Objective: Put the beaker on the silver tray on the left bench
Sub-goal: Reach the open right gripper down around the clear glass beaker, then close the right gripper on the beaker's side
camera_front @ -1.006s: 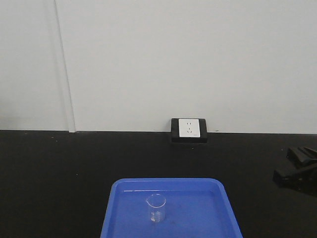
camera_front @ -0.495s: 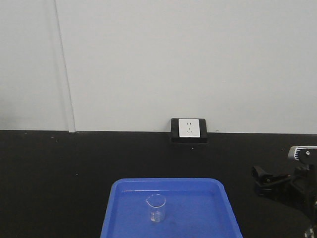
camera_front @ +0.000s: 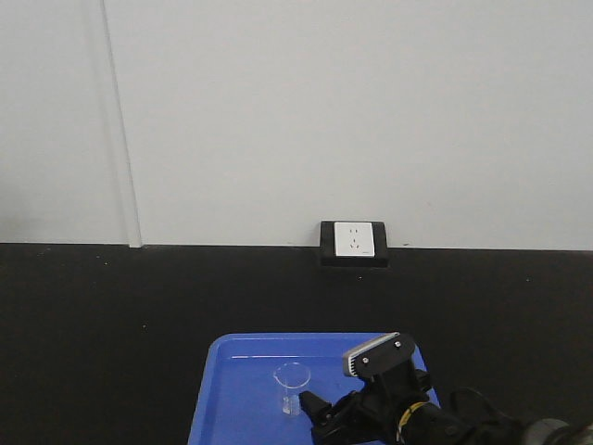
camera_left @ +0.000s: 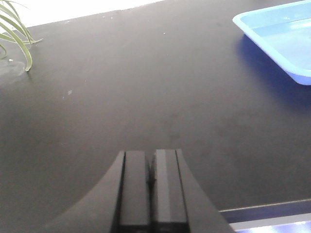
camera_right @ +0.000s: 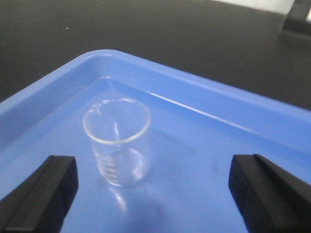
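Item one, the beaker [camera_front: 293, 387]: small, clear glass, empty as far as can be seen, upright in the blue tray [camera_front: 232, 389] towards its left half, pouring lip at the far left and faint graduations down the near side. Item two, the blue tray: shallow, raised rim, on the black table [camera_front: 111, 315] below a wall socket [camera_front: 353, 241]. Item three, the right hand [camera_front: 313, 415]: low over the tray, just right of the beaker, jaws spread wide and grasping nothing. In the wrist view its two black fingers [camera_right: 43, 191] sit at either edge with the beaker [camera_right: 116, 141] ahead of them, apart from both and nearer the left one. Item four, the left hand [camera_left: 150, 189]: clenched on nothing, jaws pressed together, above bare table with plant leaves [camera_left: 14, 29] at the far corner. Item five, the silver tray: not found in any view. Step in hand, by my judgement: the approach to grasp. To do it well, shift the right hand leftward until the glass sits centred, advance until the fingers flank the wall below the lip, then close gently. Smooth glass will slip or tip under a skewed pinch. Lift straight up to clear the tray's rim before carrying it left.
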{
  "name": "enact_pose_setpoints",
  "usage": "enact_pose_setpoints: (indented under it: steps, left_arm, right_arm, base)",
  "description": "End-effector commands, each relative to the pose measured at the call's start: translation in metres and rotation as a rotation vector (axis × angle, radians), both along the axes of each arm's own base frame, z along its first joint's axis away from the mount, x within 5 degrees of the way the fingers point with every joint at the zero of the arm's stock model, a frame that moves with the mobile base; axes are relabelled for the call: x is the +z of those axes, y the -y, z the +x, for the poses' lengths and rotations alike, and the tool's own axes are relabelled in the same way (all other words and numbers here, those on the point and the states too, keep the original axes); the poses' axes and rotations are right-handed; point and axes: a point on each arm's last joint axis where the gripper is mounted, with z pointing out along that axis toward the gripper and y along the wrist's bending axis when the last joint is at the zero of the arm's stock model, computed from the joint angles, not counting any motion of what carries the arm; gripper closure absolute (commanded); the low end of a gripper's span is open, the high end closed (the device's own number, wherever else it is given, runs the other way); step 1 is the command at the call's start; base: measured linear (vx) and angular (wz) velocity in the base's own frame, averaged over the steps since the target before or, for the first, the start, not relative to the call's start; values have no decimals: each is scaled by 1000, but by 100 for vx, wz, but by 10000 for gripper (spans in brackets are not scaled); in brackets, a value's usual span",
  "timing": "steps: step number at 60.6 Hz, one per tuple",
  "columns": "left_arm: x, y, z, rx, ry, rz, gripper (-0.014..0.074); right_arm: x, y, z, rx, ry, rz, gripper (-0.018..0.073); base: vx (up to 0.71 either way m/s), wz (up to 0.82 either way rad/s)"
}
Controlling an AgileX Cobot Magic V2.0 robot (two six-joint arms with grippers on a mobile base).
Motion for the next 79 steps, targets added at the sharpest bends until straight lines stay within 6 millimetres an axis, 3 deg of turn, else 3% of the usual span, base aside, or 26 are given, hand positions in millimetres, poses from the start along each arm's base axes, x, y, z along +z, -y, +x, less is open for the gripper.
enact_pose_setpoints:
  steps: [1, 20, 36, 46, 56, 68, 79]
  left_arm:
    - [1, 1, 2, -13, 70, -8, 595]
    - [1, 1, 2, -13, 70, -8, 595]
    - [1, 1, 2, -13, 70, -8, 595]
    - [1, 1, 2, -13, 70, -8, 595]
    - [1, 1, 2, -13, 70, -8, 595]
    - [1, 1, 2, -13, 70, -8, 595]
    - [1, 1, 2, -13, 70, -8, 595]
  right_arm:
    - [25, -15, 12, 18, 108, 127, -94]
    - [1, -35, 30, 45, 86, 197, -83]
    - [-8, -42, 46, 48, 104, 210, -62]
    - [-9, -46, 55, 50, 121, 222, -2]
    - [-10, -47, 57, 41, 118, 246, 164]
    - [1, -48, 55, 48, 118, 271, 571]
    - [34, -40, 45, 35, 114, 252, 575]
  base:
    - [0, 0]
    - [0, 0]
    - [0, 0]
    - [0, 0]
    - [0, 0]
    - [0, 0]
    - [0, 0]
